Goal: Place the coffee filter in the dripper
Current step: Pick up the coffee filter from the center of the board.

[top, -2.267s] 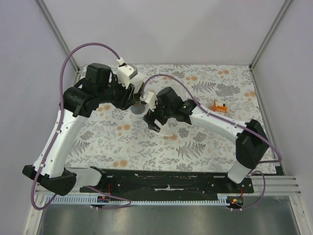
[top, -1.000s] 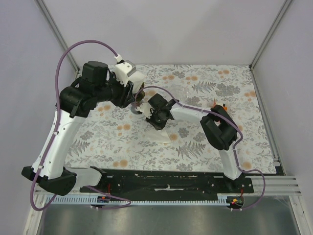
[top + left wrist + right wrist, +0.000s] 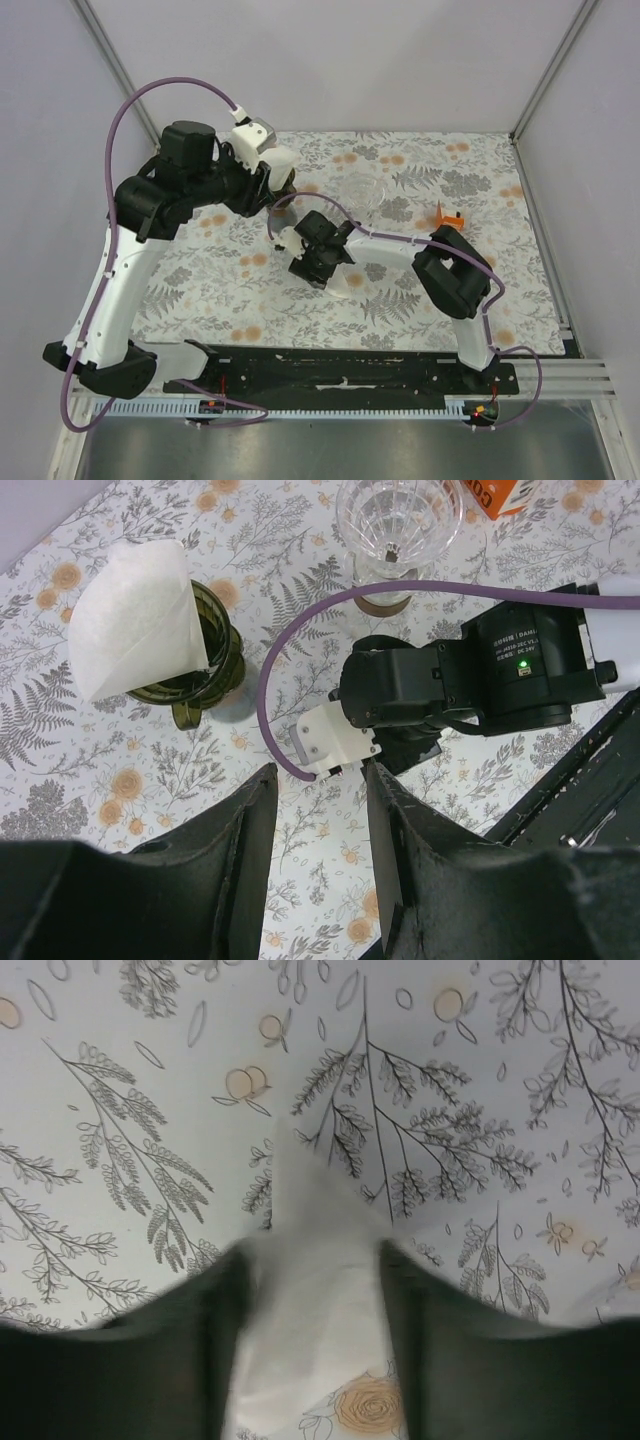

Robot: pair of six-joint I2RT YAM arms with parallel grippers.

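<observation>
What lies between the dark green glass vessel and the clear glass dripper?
Only a purple cable, arcing over the flowered cloth there; the left wrist view shows it.

The left white-and-black jointed arm (image 3: 120, 280) is raised and bent inward, and the left black two-finger gripper (image 3: 318, 780) is held with its fingers parted. The right white-and-black jointed arm (image 3: 385, 245) is folded sharply, and the right black two-finger gripper (image 3: 308, 1260) is pointed downward, fingers spread.

Counted at the bench: two robot arms, left arm (image 3: 118, 290) and right arm (image 3: 392, 243); two drippers, green dripper (image 3: 222, 658) and clear dripper (image 3: 395, 520); two paper filters, nested filter (image 3: 135, 620) and loose filter (image 3: 315, 1290); one orange box (image 3: 450, 217).
</observation>
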